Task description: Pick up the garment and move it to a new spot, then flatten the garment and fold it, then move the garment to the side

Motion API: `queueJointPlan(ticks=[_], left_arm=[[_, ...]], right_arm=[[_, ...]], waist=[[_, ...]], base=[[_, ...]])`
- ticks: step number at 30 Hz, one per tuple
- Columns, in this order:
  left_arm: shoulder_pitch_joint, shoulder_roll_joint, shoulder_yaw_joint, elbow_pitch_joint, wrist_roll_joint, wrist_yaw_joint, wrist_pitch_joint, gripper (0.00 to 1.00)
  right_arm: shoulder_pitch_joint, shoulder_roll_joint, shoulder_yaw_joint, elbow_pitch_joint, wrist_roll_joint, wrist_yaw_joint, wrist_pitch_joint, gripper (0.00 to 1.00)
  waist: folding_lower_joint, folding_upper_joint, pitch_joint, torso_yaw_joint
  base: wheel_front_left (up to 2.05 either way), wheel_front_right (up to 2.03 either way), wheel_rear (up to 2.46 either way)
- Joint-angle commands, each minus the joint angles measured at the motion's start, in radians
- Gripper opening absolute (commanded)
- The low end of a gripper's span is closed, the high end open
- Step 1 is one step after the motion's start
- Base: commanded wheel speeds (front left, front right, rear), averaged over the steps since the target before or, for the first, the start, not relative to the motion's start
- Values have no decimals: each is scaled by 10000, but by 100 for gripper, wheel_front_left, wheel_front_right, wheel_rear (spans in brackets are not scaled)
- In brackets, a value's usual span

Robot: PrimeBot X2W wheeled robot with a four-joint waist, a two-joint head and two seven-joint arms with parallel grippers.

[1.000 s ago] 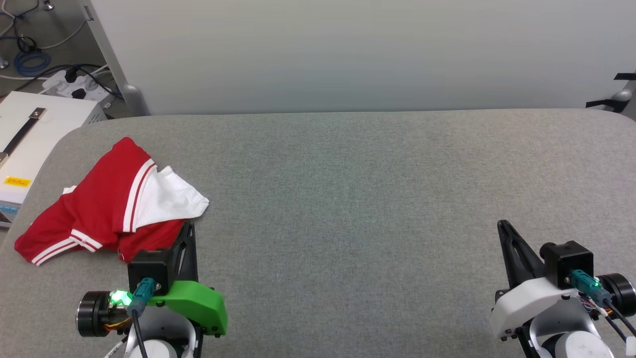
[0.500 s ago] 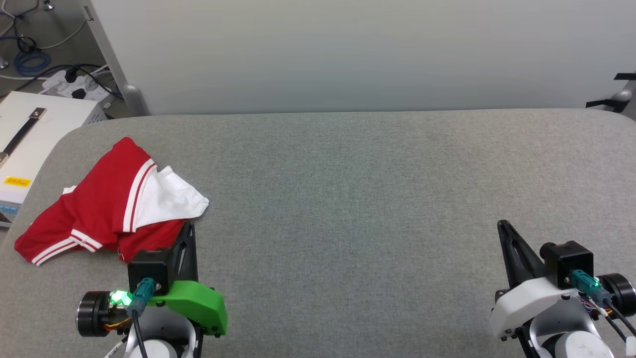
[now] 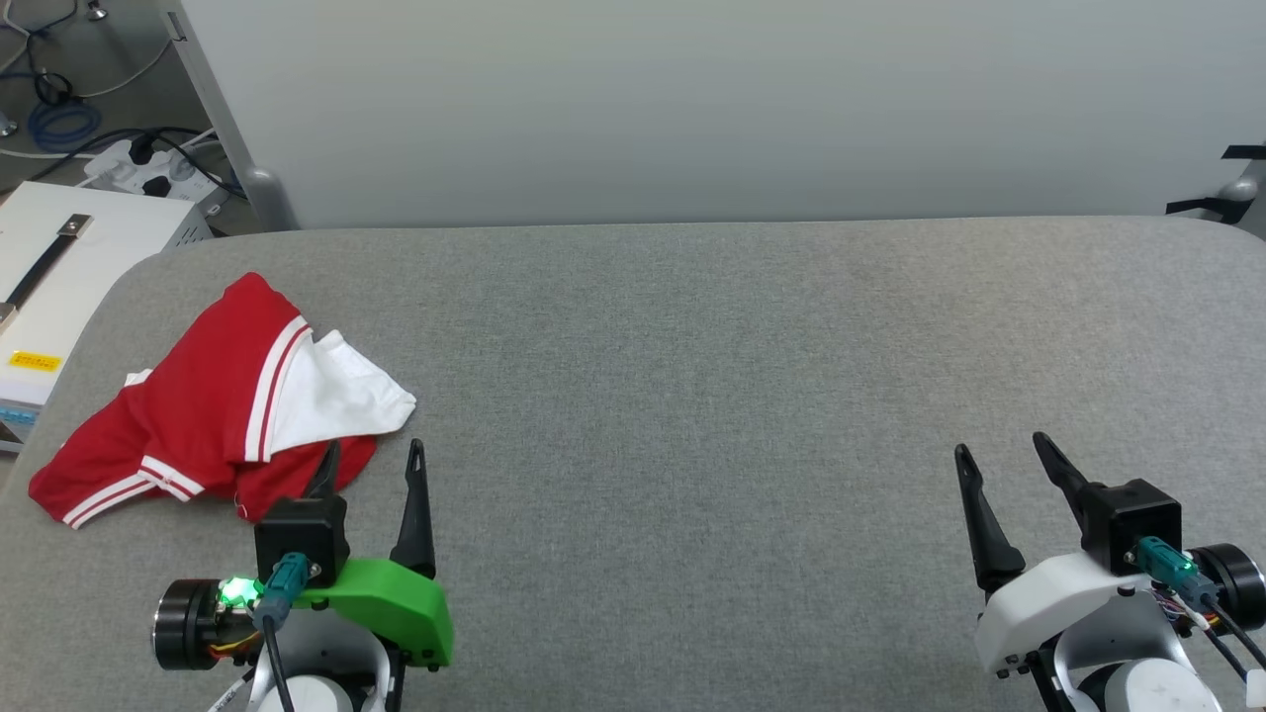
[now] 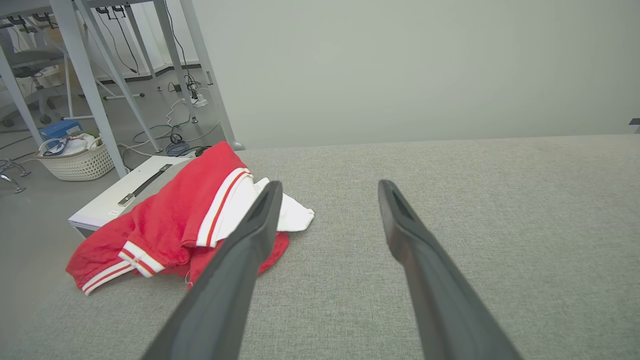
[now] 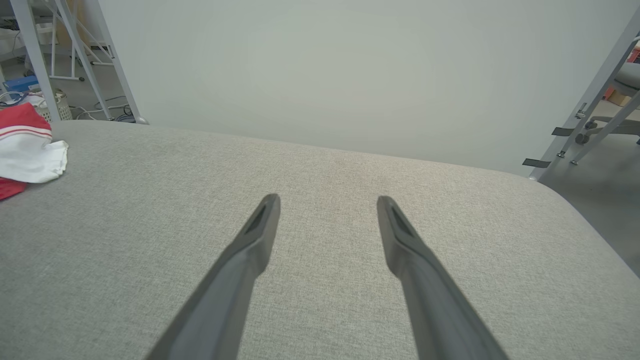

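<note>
The garment (image 3: 213, 415) lies crumpled at the left end of the grey table (image 3: 692, 376), red with a white sleeve and red-white striped trim. It also shows in the left wrist view as the garment (image 4: 170, 225) and at the left edge of the right wrist view as the garment (image 5: 25, 150). My left gripper (image 3: 374, 450) is open just near-right of its front edge, one finger over the red cloth, nothing between the fingers (image 4: 250, 235). My right gripper (image 3: 999, 445) stands open over bare table at the lower right, far from the garment, its fingers (image 5: 400, 235) spread.
A white box (image 3: 59, 267) with a black strap sits off the table's left edge, cables and a power strip (image 3: 148, 163) on the floor behind it. A pale wall (image 3: 692, 99) backs the table. A white basket (image 4: 75, 160) stands on the floor.
Both grippers have gone from shut to open. The arms, the garment and the camera have stayed in place.
</note>
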Motion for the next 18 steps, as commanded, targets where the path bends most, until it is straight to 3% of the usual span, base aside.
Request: queueJointPlan(ticks=[1,18], left_arm=[[2,-1,0,26,-45,14,-60,100],[18,-8,-50,236,-367,-31,-455,100]], right_arm=[[11,0,-6,22,68,0,-58,100],[14,3,-102,133,526,-1,-450,100]], waist=[[0,-1,3,0],[0,-1,28,2]], base=[[0,0,0],[0,0,0]])
